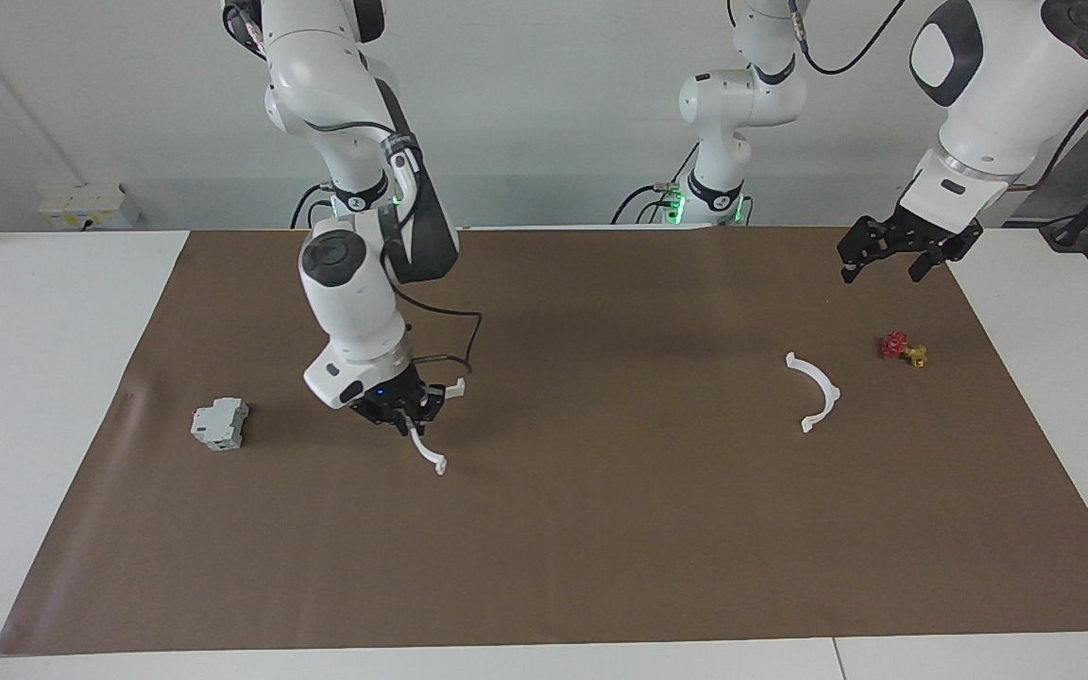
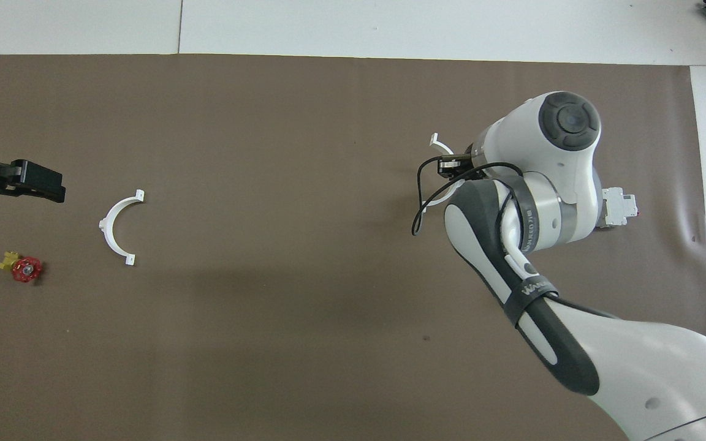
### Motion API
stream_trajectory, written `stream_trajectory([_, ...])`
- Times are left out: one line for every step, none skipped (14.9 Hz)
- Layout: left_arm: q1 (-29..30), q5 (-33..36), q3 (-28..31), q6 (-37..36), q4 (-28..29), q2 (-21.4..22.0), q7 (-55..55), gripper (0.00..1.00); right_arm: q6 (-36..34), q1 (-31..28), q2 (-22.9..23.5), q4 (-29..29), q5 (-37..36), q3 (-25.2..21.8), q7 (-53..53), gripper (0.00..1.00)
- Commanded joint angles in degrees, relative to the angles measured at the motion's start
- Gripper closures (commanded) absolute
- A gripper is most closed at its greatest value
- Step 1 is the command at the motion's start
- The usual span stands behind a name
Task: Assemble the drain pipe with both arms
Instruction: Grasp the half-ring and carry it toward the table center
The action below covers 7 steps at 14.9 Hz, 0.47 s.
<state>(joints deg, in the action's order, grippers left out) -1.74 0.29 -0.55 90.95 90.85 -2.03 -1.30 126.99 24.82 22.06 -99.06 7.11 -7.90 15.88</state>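
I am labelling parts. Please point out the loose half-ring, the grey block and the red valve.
loose half-ring (image 1: 824,382), facing view, middle of arc
grey block (image 1: 219,423), facing view, top face
red valve (image 2: 26,269), overhead view, wheel centre

My right arm's bent down low over the bench, right pincer (image 1: 404,413) clamped tight on a half-ring. My left arm just waits up high, left pincer (image 1: 893,253) hanging wide open.

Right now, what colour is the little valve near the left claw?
Red wheel on a yellow body; clearest in the overhead view.
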Motion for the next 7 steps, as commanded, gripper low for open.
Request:
stream_trajectory([-0.3,-0.8,0.5,1.0,1.4,1.3,-0.5,0.00,-0.6,3.8,-0.3,-0.7,-1.1,-0.1,4.7,1.00])
stream_trajectory([-0.3,-0.8,0.5,1.0,1.4,1.3,-0.5,0.00,-0.4,5.6,0.2,-1.0,-1.2,-0.1,4.7,1.00])
stream_trajectory([-0.3,-0.8,0.4,1.0,1.4,1.3,-0.5,0.00,0.1,7.7,0.7,-1.3,-1.2,-0.1,4.8,1.00])
stream_trajectory([-0.3,-0.8,0.5,1.0,1.4,1.3,-0.5,0.00,0.5,9.8,1.4,-1.3,-1.2,-0.1,5.2,1.00])
stream_trajectory([-0.3,-0.8,0.4,1.0,1.4,1.3,-0.5,0.00,1.1,10.4,2.0,-1.3,-1.3,-0.1,5.2,1.00])
stream_trajectory([-0.3,-0.8,0.5,1.0,1.5,1.3,-0.5,0.00,1.8,10.7,2.6,-1.3,-1.3,-0.1,5.2,1.00])
stream_trajectory([-0.3,-0.8,0.4,1.1,1.4,1.3,-0.5,0.00,2.0,11.3,3.2,-1.3,-1.3,-0.1,5.2,1.00])
